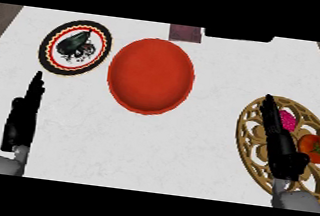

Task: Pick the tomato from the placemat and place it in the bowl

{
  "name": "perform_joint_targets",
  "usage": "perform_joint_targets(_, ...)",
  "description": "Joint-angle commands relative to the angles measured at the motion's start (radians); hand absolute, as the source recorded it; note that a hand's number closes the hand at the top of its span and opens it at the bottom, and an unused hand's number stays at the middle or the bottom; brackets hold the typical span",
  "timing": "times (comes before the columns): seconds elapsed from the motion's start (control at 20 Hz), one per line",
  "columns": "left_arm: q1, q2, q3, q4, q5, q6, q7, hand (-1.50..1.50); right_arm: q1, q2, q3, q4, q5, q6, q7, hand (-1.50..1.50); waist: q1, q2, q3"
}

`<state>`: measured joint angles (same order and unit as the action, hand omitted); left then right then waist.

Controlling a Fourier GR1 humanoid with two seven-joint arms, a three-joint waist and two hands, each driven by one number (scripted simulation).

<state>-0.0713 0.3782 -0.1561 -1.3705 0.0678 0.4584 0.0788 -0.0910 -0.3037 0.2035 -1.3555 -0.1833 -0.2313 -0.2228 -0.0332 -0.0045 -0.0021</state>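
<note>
A red tomato (315,149) with a green stem lies on the round gold lattice placemat (254,151) at the right. My right hand (281,145) is over the placemat just left of the tomato, fingers straight and pointing away, holding nothing. The red bowl (151,75) stands at the counter's middle, toward the back, well left of the tomato. At the left my left hand (25,113) stays open, fingers straight, apart from everything.
A pink object (288,119) lies on the placemat behind the tomato, partly hidden by my right hand. A round patterned mat (56,62) with a dark object (76,43) on it sits at the back left. A dark red box (186,33) stands behind the bowl.
</note>
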Motion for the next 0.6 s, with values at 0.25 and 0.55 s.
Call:
perform_joint_targets(0.25,-0.135,-0.092,-0.066,-0.139,0.058,-0.124,-0.042,0.00,0.058,-0.105,-0.123,0.021,0.127,-0.207,0.081,1.50,0.010,0.002,0.001)
perform_joint_targets(0.55,-0.071,-0.114,-0.096,-0.151,0.087,-0.152,-0.037,0.00,0.096,0.107,-0.302,-0.064,0.165,-0.652,-0.239,-1.50,-0.016,-0.009,0.007)
